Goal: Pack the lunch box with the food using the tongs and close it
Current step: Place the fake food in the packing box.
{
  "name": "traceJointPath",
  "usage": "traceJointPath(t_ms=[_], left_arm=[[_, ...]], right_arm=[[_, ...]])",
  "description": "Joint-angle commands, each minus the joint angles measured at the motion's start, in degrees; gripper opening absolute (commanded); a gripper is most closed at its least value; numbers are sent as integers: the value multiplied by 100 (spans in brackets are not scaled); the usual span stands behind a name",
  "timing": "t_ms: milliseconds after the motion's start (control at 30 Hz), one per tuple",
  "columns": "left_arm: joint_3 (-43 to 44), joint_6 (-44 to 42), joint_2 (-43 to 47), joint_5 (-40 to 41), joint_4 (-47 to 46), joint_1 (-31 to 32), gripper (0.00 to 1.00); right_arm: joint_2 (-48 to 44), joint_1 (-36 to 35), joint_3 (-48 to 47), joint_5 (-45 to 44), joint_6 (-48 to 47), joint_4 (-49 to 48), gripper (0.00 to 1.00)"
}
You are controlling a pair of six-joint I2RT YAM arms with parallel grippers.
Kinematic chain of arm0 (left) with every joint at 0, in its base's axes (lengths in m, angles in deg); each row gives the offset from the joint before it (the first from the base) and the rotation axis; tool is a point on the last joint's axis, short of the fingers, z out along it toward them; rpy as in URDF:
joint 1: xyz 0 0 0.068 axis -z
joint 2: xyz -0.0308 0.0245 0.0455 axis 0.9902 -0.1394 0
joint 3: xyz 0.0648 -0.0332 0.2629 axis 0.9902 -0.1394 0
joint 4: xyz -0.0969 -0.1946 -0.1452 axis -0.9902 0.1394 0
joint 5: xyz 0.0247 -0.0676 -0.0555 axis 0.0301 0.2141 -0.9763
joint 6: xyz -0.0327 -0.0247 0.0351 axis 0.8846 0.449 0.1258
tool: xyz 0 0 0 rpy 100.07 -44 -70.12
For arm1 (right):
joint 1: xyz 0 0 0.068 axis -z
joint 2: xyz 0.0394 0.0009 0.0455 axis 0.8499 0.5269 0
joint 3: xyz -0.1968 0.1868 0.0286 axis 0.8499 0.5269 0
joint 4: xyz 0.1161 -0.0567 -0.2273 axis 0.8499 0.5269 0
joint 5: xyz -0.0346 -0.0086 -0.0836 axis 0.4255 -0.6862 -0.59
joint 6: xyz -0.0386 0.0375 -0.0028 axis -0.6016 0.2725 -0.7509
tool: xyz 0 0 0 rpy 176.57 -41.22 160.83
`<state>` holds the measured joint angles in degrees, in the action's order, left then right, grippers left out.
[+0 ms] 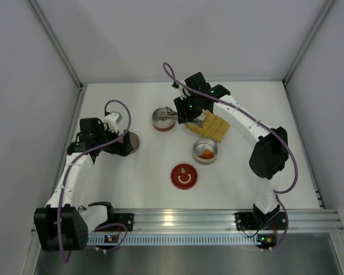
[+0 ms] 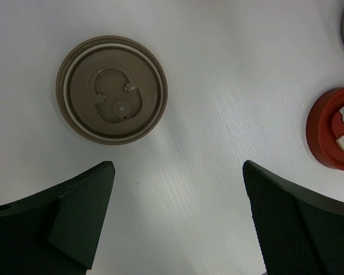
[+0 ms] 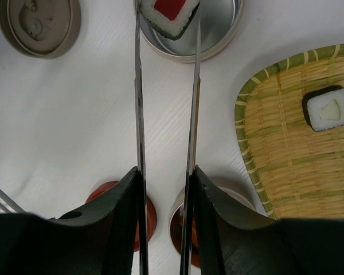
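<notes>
The right claw (image 3: 165, 180) is clamped on the tongs (image 3: 139, 114), whose blades pinch a white piece with a red centre (image 3: 167, 14) by its sides, over the near rim of the far tin (image 3: 221, 40). The hold looks shallow and the piece sits tilted, so a jolt or an early release could drop it on the rim or the table. The blades could also slip within the fingers. Another piece (image 3: 328, 107) waits on the woven tray (image 3: 286, 160) to the right. The left claw (image 2: 176, 195) hangs spread wide, holding nothing, near the brown lid (image 2: 112, 89).
</notes>
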<state>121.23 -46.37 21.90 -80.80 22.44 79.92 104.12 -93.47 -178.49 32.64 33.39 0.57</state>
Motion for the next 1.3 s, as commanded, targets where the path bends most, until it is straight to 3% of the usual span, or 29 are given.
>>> traceJointPath(t_ms=[0, 767, 967, 1167, 1267], left_arm=[[20, 13, 16, -167, -288, -4, 98], [-33, -14, -19, -167, -367, -4, 98], [-16, -14, -45, -140, -393, -4, 98], [-33, -14, -54, -149, -402, -4, 98], [-33, -5, -72, -167, -402, 4, 98]], right_arm=[[127, -156, -487, 123, 57, -560, 0], [1103, -200, -1007, 343, 189, -542, 1], [1244, -200, -1094, 484, 268, -463, 15], [1253, -191, -1112, 414, 207, -367, 21], [1244, -191, -1095, 422, 198, -340, 32]])
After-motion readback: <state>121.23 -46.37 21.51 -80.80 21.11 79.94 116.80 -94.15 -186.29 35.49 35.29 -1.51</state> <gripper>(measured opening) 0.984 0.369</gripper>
